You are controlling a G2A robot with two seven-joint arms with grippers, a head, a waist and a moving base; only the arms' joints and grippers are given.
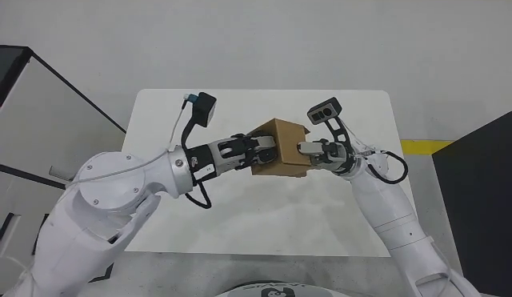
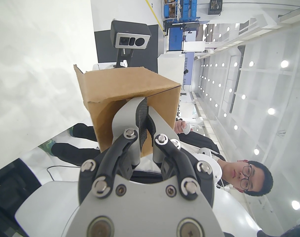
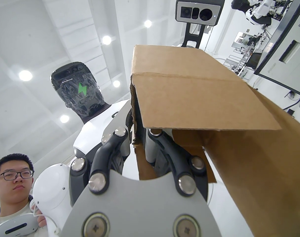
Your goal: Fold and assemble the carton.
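Brown cardboard carton (image 1: 282,154) sits over the middle of the white table (image 1: 240,217), gripped from both sides. The left gripper (image 1: 266,147) is clenched on one panel's edge; the right gripper (image 1: 302,147) is pinched on the opposite wall

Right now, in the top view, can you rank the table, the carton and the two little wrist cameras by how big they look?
1. table, largest
2. carton
3. left arm's camera and right arm's camera: they look alike, so unranked
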